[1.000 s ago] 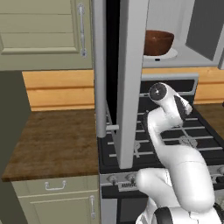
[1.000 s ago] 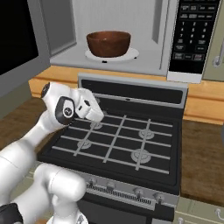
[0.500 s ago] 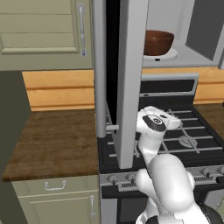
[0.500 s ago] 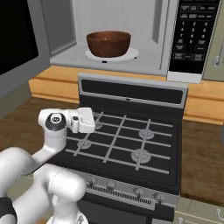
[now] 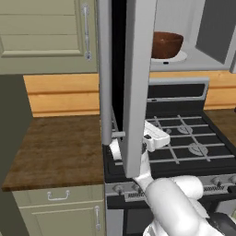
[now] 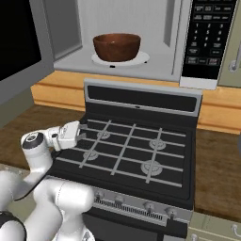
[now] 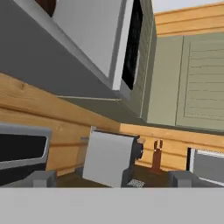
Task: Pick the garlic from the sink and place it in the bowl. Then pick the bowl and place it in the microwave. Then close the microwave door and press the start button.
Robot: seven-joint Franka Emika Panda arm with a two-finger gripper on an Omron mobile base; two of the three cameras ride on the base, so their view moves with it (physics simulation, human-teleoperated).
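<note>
The dark reddish-brown bowl (image 5: 166, 44) (image 6: 116, 46) stands on the white turntable plate inside the open microwave (image 6: 141, 19). What lies in the bowl is hidden, and so is the garlic. The sink is out of view. The microwave door (image 5: 138, 92) (image 6: 19, 42) swings out to the left, edge-on in the left base view. My gripper (image 5: 159, 137) (image 6: 83, 132) (image 7: 112, 178) hangs low over the stove's left front burners, below and just right of the door's lower edge. It is open and holds nothing. The microwave's button panel (image 6: 203, 42) is right of the cavity.
A black gas stove (image 6: 132, 146) with grey grates lies under the microwave. Wooden counters flank it (image 5: 60, 147) (image 6: 216, 160). Beige cabinets (image 5: 46, 32) hang to the left. In the hand view a grey toaster-like box (image 7: 111, 159) stands on the counter ahead.
The arm has swung down from chest height in front of the microwave to low over the stove's left front, under the open door. The bowl and door have not moved.
</note>
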